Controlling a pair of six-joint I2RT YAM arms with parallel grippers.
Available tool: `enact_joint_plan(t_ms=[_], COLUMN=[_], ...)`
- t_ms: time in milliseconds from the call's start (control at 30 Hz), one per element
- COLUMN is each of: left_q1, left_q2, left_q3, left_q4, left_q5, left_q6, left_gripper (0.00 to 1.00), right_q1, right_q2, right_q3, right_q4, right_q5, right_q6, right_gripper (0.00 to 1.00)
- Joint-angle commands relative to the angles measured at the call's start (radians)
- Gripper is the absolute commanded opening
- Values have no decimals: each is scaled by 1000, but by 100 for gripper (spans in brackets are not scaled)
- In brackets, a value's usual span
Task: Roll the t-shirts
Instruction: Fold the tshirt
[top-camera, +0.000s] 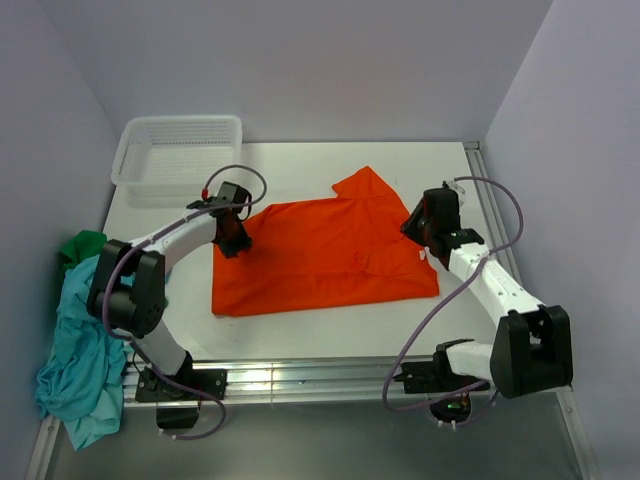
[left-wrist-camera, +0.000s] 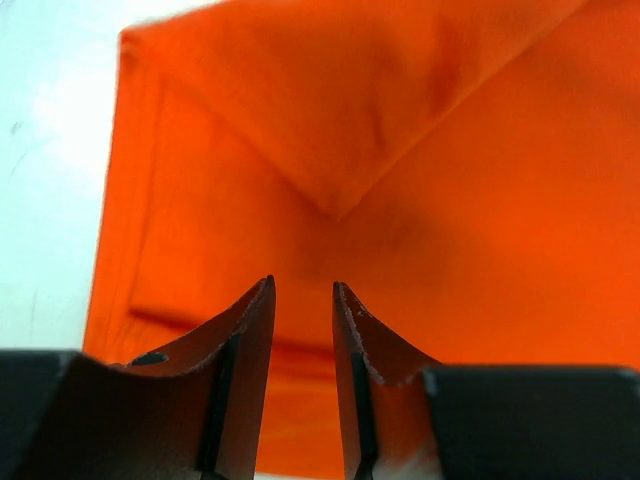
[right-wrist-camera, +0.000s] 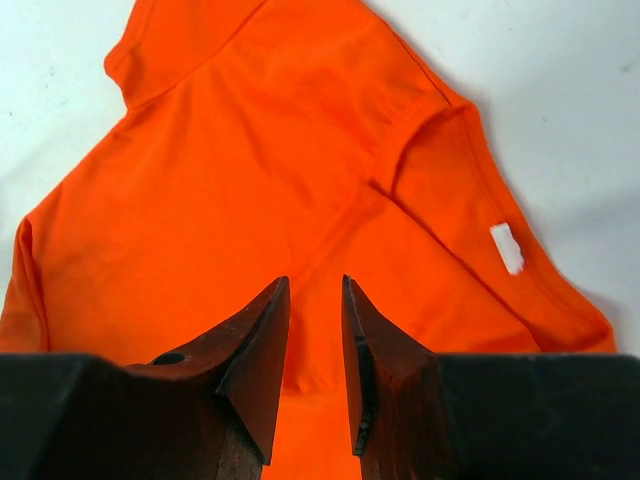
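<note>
Top external view: orange t-shirt (top-camera: 320, 265) lay flat, folding stage. Left gripper (left-wrist-camera: 303, 284) and right gripper (right-wrist-camera: 315, 280) sat over it, jaws narrowly apart, grip undeterminable. Next likely needed: firm edge pinch.

The top external camera is looking down from above and behind the arm bases (top-camera: 180, 385), taking in the whole table (top-camera: 300, 338) from well back, with the left arm (top-camera: 150, 270) sitting on the left of its view. The left wrist camera is looking out between its own fingers (left-wrist-camera: 243, 342) at close range onto a folded corner of the orange t-shirt (left-wrist-camera: 450, 200), while the right wrist camera is looking past its fingers (right-wrist-camera: 255, 350) onto the collar and sleeve end (taking in a somewhat wider stretch of cloth). All three views are sharing that shirt.
</note>
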Motion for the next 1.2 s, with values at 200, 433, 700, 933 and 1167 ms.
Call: enact_joint_plan(t_ms=[200, 433, 700, 933, 1167], left_q1=[-12, -25, -46, -68, -77], left_q2=[119, 199, 242, 223, 141], left_q3=[93, 139, 150, 181, 205], left_q4=[111, 102, 79, 27, -45], left_q5=[-33, -82, -146, -203, -243], left_q6=[29, 9, -14, -21, -11], left_gripper=[35, 32, 24, 0, 0], right_q1=[9, 9, 9, 9, 7], right_q2=[122, 157, 190, 255, 378], right_q3=[121, 138, 152, 213, 368], right_q4=[68, 82, 98, 88, 31], right_q5=[-45, -51, -51, -39, 21], right_q6=[-52, -46, -34, -34, -45], right_gripper=[34, 34, 33, 32, 32])
